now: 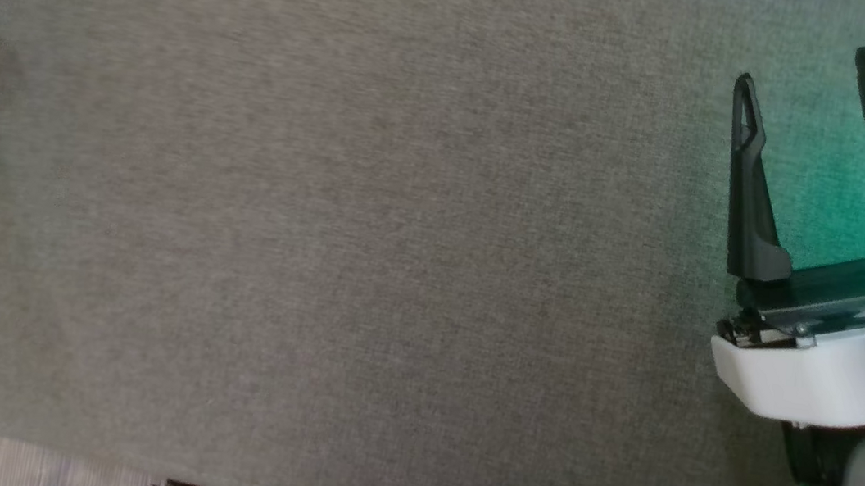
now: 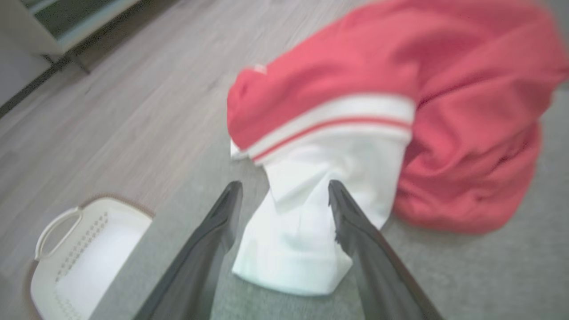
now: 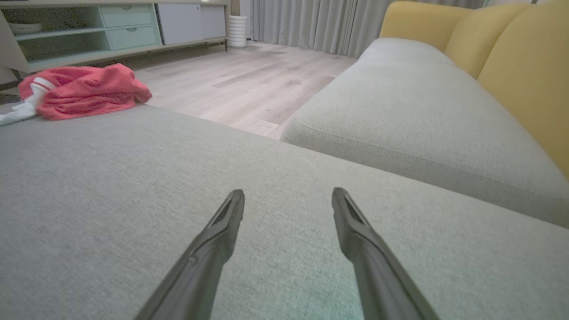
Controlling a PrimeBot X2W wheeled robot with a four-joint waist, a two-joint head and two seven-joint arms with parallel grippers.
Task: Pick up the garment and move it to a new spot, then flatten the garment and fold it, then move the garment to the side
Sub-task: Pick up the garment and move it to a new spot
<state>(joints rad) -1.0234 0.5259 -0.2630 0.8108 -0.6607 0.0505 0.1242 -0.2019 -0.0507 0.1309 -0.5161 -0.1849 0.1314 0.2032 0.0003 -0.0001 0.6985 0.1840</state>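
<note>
The garment (image 2: 400,102) is a crumpled red top with a white sleeve and a red-striped white band, lying in a heap on the grey cushion (image 2: 489,275). My left gripper (image 2: 284,195) is open, its two dark fingers straddling the white sleeve end, which lies between them on the cushion. In the right wrist view the garment (image 3: 84,91) sits at the far left edge of the cushion. My right gripper (image 3: 288,204) hovers open over bare grey fabric, far from the garment. In the head view the right gripper (image 1: 810,91) stands open at the right edge.
A white laundry basket (image 2: 80,262) sits on the wooden floor (image 2: 133,102) beside the cushion's edge. A second grey seat cushion (image 3: 422,111) with yellow backrests (image 3: 524,66) lies across a gap. A pale cabinet (image 3: 111,26) stands at the far wall.
</note>
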